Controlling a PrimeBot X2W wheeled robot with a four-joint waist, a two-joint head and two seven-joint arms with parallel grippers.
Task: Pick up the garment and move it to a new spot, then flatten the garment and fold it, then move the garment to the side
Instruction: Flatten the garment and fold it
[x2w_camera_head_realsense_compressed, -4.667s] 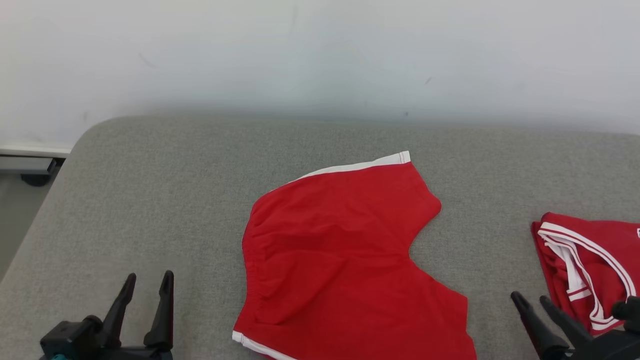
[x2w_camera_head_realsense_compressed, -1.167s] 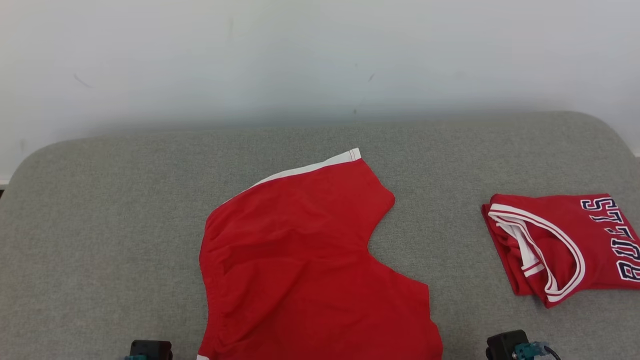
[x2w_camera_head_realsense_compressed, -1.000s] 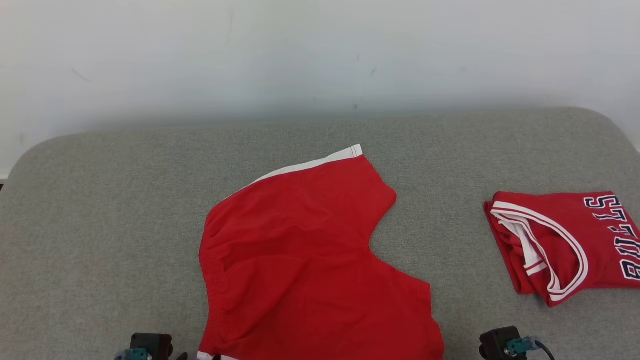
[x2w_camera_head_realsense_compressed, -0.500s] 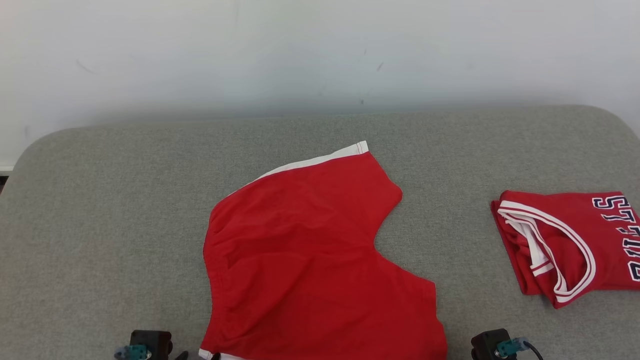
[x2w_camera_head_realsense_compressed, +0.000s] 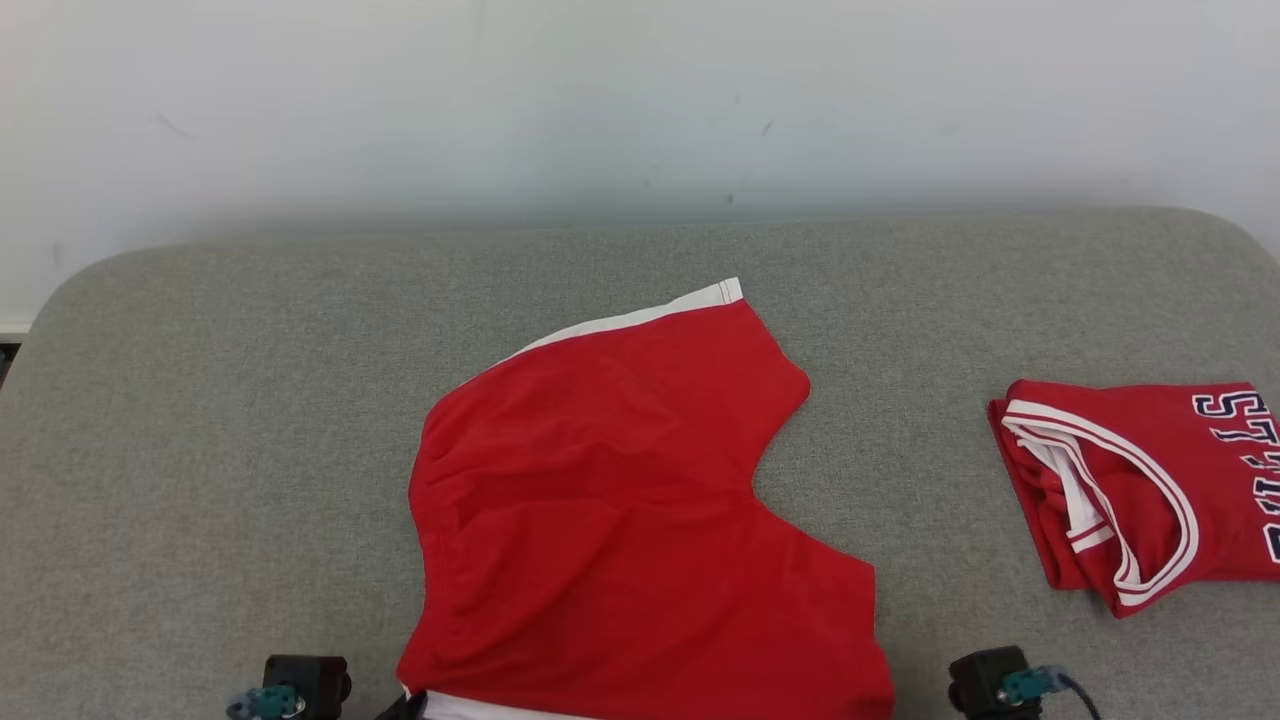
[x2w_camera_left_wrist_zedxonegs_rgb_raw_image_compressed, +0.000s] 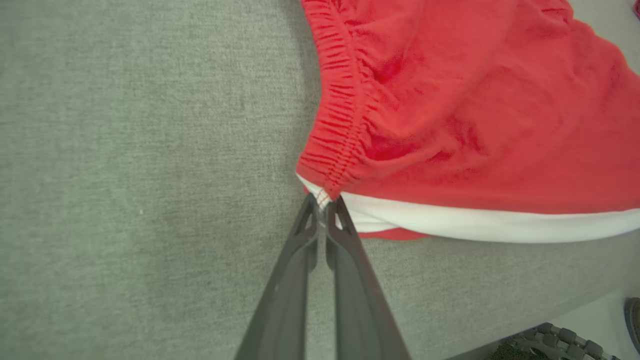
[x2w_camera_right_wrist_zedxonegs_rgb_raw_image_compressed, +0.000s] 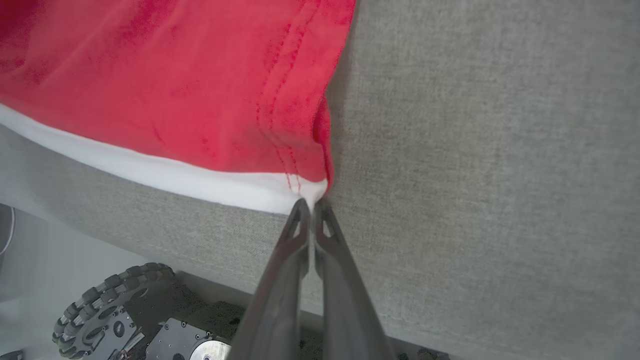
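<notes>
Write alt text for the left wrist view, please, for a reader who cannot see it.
The left end effector is shut on a corner of the red shorts, where the gathered waistband meets the white trim. The shorts lie on a grey cushion.

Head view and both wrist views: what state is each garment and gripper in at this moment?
red fabric shorts with white trim: spread on the grey padded table, slightly rumpled, unfolded.
left gripper: shut on the shorts' waistband corner.
right gripper: shut on the shorts' hem corner.
red jersey with white trim: folded, lying apart at the right.
</notes>
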